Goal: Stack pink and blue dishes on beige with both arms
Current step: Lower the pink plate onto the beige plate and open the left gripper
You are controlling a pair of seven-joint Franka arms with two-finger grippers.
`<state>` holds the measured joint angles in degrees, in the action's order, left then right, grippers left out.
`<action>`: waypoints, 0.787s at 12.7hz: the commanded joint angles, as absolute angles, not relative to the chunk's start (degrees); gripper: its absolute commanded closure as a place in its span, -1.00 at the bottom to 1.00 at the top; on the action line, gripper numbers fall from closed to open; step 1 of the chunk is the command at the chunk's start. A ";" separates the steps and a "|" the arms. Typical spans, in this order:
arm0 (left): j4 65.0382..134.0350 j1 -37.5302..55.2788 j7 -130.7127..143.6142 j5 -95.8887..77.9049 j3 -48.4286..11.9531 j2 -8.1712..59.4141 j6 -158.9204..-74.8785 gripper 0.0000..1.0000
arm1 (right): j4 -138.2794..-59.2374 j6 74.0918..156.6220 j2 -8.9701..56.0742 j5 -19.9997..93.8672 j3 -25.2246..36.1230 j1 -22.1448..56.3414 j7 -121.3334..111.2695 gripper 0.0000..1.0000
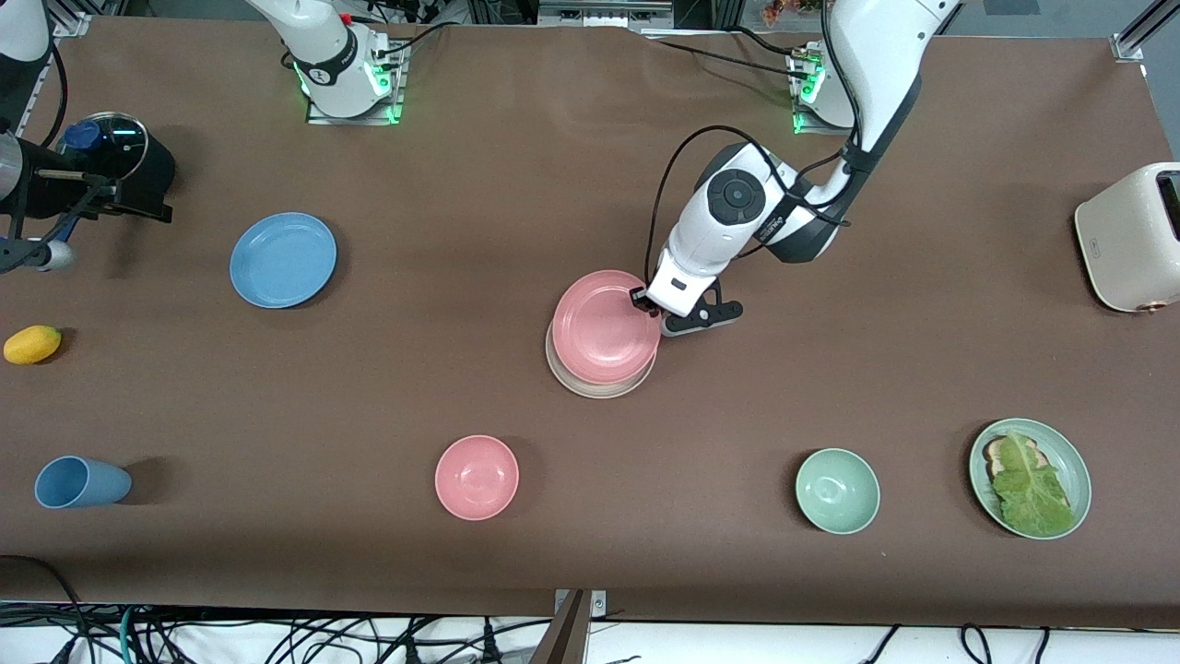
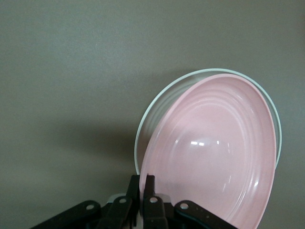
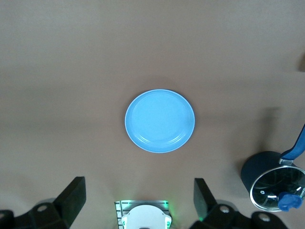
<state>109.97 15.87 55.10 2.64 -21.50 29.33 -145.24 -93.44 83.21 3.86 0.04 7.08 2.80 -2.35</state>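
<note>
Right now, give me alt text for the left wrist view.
The left gripper pinches the rim of the pink plate, tilted above the beige plate on the brown table.

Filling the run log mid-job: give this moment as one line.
left gripper: shut on round glossy pink plate, tilted over cream-beige plate | right gripper: open, high over sky-blue plate, untouched on table

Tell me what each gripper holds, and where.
Left gripper pinches the pink plate by its rim, over the beige plate. Right gripper, open, holds nothing.
</note>
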 commanded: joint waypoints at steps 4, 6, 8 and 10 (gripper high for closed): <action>105.38 16.70 57.30 4.75 -20.74 32.69 -145.37 1.00 | -92.73 82.18 3.69 0.00 7.12 2.64 -2.64 -1.00; 104.51 16.61 57.13 4.75 -20.48 33.31 -145.37 1.00 | -92.81 82.00 3.69 0.00 7.12 2.64 -2.64 -1.00; 103.63 16.61 56.43 4.83 -19.87 33.92 -145.46 0.79 | -92.81 81.91 3.69 0.00 7.21 2.64 -2.64 -1.00; 102.66 16.52 56.43 4.83 -19.78 34.71 -145.37 0.20 | -92.81 81.83 3.69 0.00 7.21 2.64 -2.64 -1.00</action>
